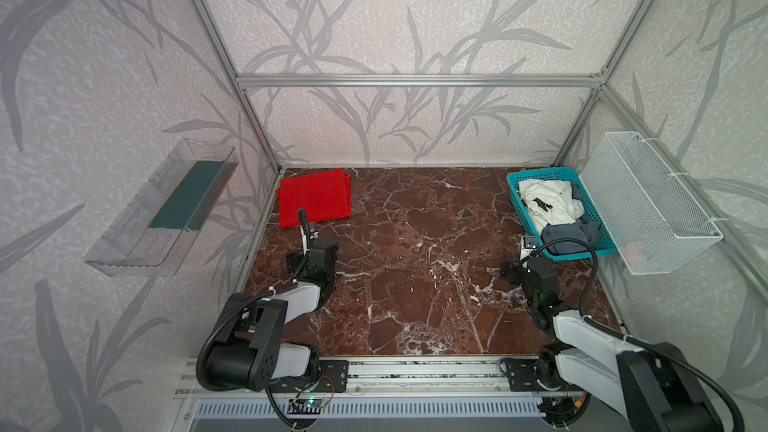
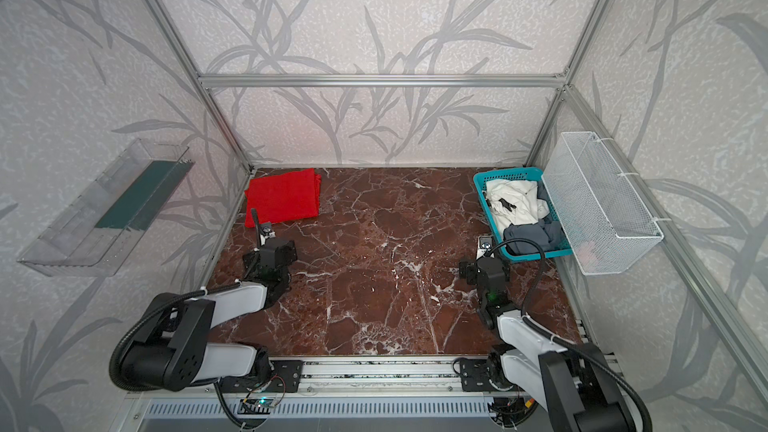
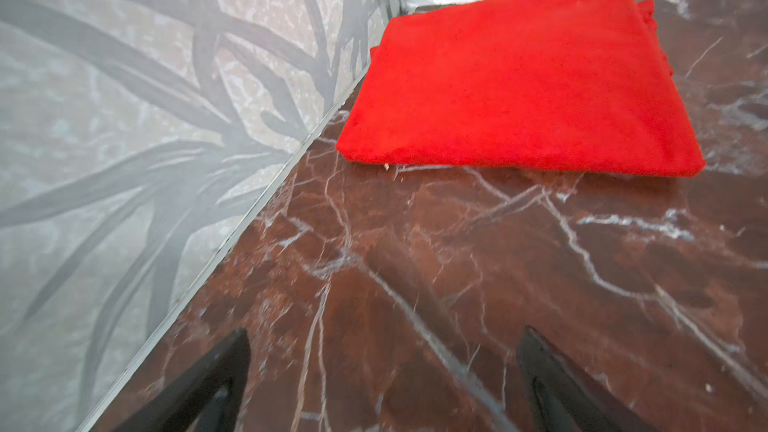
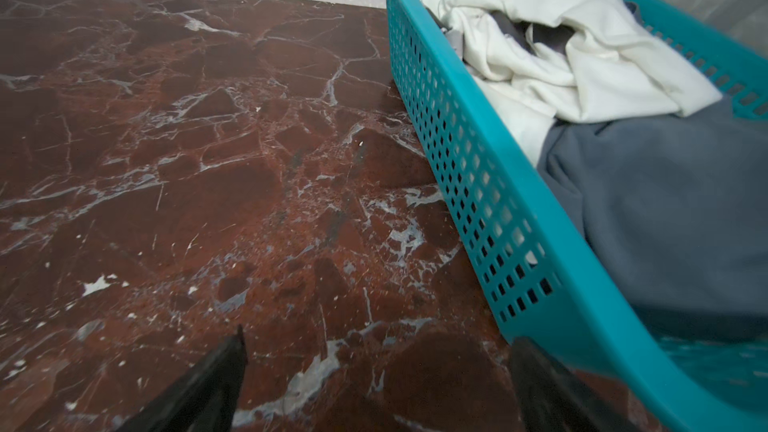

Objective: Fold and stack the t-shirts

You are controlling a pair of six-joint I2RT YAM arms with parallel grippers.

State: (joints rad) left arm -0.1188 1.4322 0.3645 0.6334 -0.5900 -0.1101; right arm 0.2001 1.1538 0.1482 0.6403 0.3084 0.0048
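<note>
- A bright red short-sleeved t-shirt [image 1: 314,197], folded into a flat rectangle, lies in the far left corner of the dark red-brown marble-patterned worktop [image 1: 415,263], close to the left wall.
- A teal plastic lattice basket [image 1: 540,171] stands in the far right corner of the worktop.
- A crumpled white-cream t-shirt with a black mark [image 1: 548,201] fills the far part of the basket.
- A grey-blue t-shirt [image 1: 567,236] is bunched in the near part, touching the white one.
- The left gripper [image 3: 386,332] hangs over bare marble near the left edge, a little short of the red shirt's near edge. Its black fingers are spread wide and hold nothing.
- The right gripper [image 4: 376,336] hovers over bare marble just beside the basket's near left corner. Its fingers are likewise spread apart and empty.
</note>
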